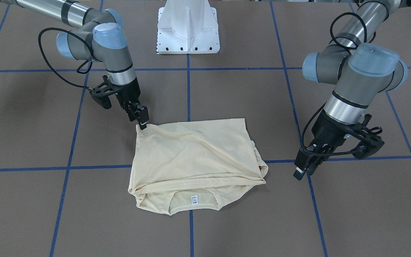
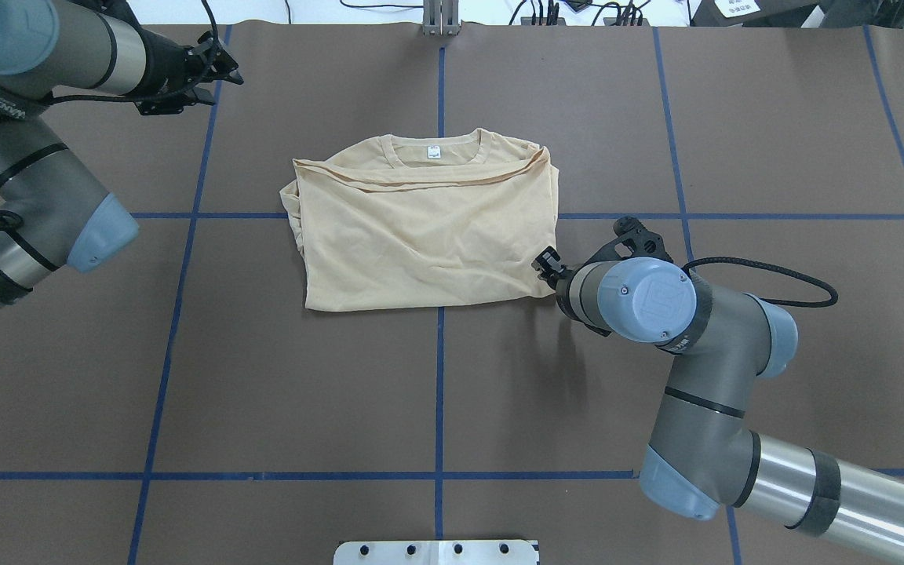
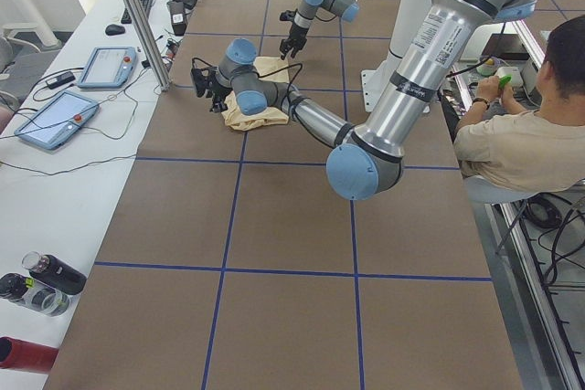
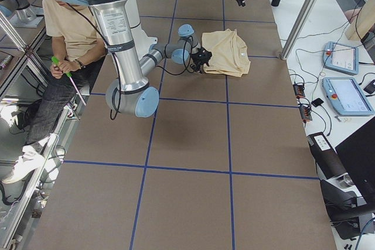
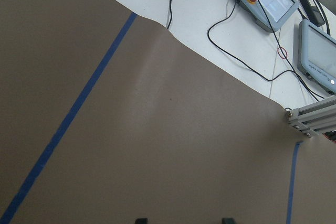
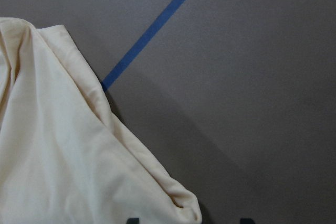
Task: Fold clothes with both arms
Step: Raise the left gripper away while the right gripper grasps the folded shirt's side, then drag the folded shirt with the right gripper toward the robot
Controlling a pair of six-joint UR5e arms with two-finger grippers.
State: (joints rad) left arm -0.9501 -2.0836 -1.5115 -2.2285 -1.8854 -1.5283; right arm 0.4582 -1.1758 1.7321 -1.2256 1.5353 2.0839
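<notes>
The pale cream-yellow T-shirt lies folded on the brown table. Its collar and white neck label are on the side away from the robot, and the print is hidden. My right gripper is low at the shirt's near corner on the robot's right. In the right wrist view its fingertips stand apart with that corner between them. My left gripper hovers off to the shirt's left over bare table. It is open and empty in the left wrist view.
The white pedestal base stands at the robot's side of the table. Blue tape lines grid the brown mat. An aluminium post and control tablets stand past the far edge. A seated person is behind the robot.
</notes>
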